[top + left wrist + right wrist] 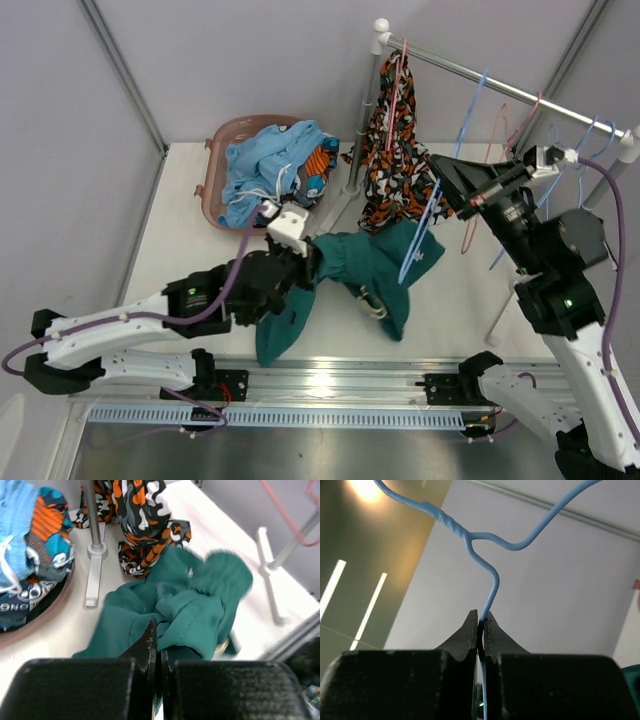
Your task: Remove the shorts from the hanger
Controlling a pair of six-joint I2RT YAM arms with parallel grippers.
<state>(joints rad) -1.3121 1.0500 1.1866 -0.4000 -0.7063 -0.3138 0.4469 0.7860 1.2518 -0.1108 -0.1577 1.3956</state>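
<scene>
Teal green shorts (365,265) are held bunched above the white table, in front of the clothes rack. My left gripper (308,258) is shut on a fold at their left edge; the left wrist view shows the jaws (159,632) pinching the teal fabric (200,610). My right gripper (437,186) is shut on the thin wire of a blue hanger (428,212) that slants down onto the teal shorts. In the right wrist view the blue hanger (492,580) rises from between the closed jaws (481,622). Orange-black-white camouflage shorts (395,160) hang from a pink hanger (398,80) on the rail.
A brown basket (225,135) at the back left holds light blue shorts (255,165) and patterned shorts (320,165). The rack's rail (480,68) carries several bare hangers (475,110) to the right. Its left foot (92,580) stands between the basket and the teal shorts.
</scene>
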